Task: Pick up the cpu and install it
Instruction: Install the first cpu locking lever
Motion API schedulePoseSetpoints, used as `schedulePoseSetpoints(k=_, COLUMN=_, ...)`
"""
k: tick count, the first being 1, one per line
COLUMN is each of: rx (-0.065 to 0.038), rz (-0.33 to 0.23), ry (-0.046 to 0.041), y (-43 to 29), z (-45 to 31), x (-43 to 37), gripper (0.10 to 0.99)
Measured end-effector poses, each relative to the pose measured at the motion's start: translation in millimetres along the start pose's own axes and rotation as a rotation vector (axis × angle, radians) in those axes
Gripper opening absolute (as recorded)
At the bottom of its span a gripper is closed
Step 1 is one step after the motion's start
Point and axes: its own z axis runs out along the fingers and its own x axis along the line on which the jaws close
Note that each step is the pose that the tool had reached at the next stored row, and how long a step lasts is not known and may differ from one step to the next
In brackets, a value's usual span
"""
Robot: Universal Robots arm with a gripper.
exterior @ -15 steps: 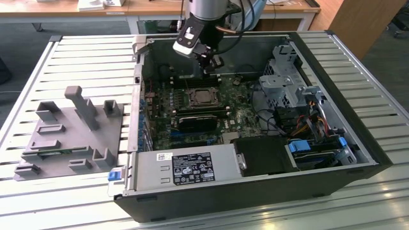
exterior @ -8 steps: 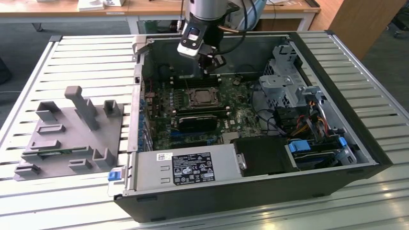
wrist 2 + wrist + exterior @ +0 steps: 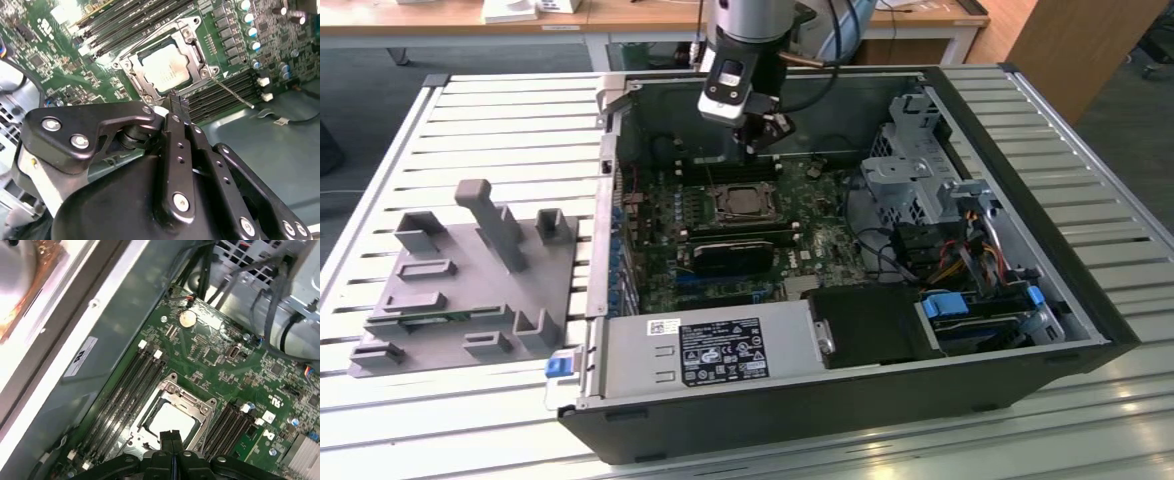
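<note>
Above the green motherboard (image 3: 720, 250), black gripper (image 3: 172, 439) pressed together, empty, over socketed silver-grey square cpu (image 3: 166, 68)

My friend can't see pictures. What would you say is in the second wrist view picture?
In the second wrist view, the robot's black claw, its tips pressed together and holding nothing, hangs over a green motherboard. Just beyond the tips, the silver square cpu sits in its metal socket frame, with dark memory slots on both sides.
</note>
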Motion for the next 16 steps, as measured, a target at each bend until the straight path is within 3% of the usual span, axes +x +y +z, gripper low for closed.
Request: schedulePoseSetpoints(k=16, rx=0.004, rz=-0.283, ry=0.0070, y=0.0, z=0.0, x=0.0, gripper=0.106)
